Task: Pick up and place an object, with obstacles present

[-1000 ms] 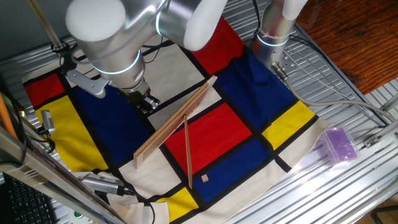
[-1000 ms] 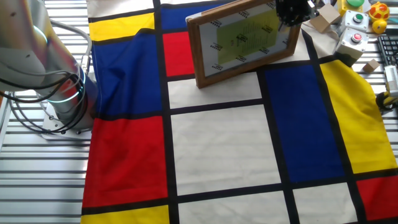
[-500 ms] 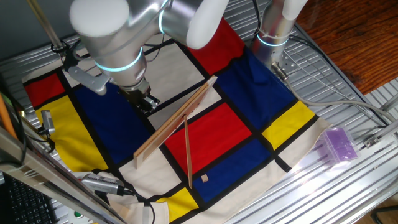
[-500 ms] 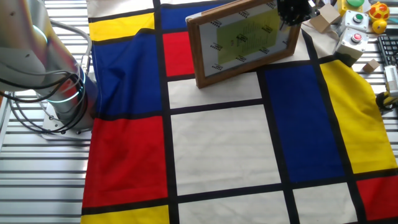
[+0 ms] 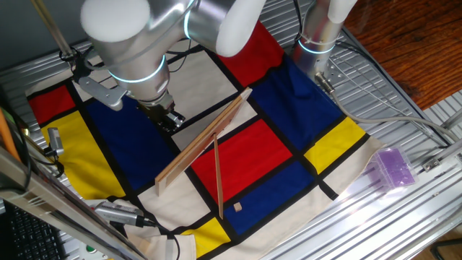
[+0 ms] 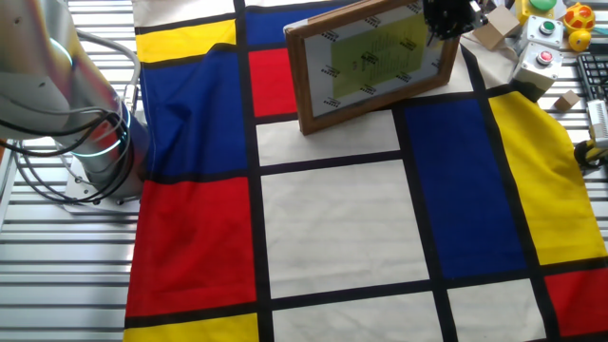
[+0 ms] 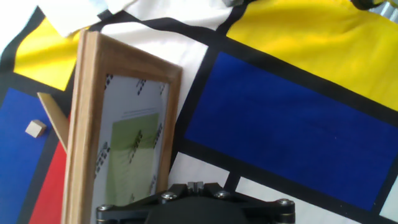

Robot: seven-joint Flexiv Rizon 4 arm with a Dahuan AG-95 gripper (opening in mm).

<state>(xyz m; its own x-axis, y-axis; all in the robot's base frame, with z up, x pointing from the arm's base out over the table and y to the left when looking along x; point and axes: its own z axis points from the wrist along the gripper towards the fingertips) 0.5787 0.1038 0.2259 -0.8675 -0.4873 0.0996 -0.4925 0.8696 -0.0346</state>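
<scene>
cloth [image 5: 281, 108] in red, blue, yellow and white blocks with black lines covers the table under me. my black two-finger gripper [image 5: 167, 118] hangs high over a blue block on the far side of the wide wooden-framed panel [image 5: 203, 141], which stands on its long edge and runs diagonally across the cloth. from the other fixed view that same panel [image 6: 375, 63] shows a wooden frame around a pale sheet with a green patch, and my gripper [image 6: 448, 17] sits at its upper right corner. whether my fingers are spread or closed i cannot tell: the fixed views show only a dark lump, and the hand view shows just the black mount at the bottom edge, no fingertips.

the narrow wooden strip [image 5: 217, 176] is the panel's prop, slanting down from its back toward the near edge of the cloth. the tiny tan wooden cube [image 5: 237, 207] lies on a blue block just beside the strip's near end, well apart from my gripper, with both slats between us. in the hand view the cube [image 7: 35, 129] sits left of the panel [image 7: 124, 130], near the strip's tip [image 7: 55, 116]. a purple translucent box [image 5: 393, 167] rests on the metal rails off the cloth's corner.
</scene>
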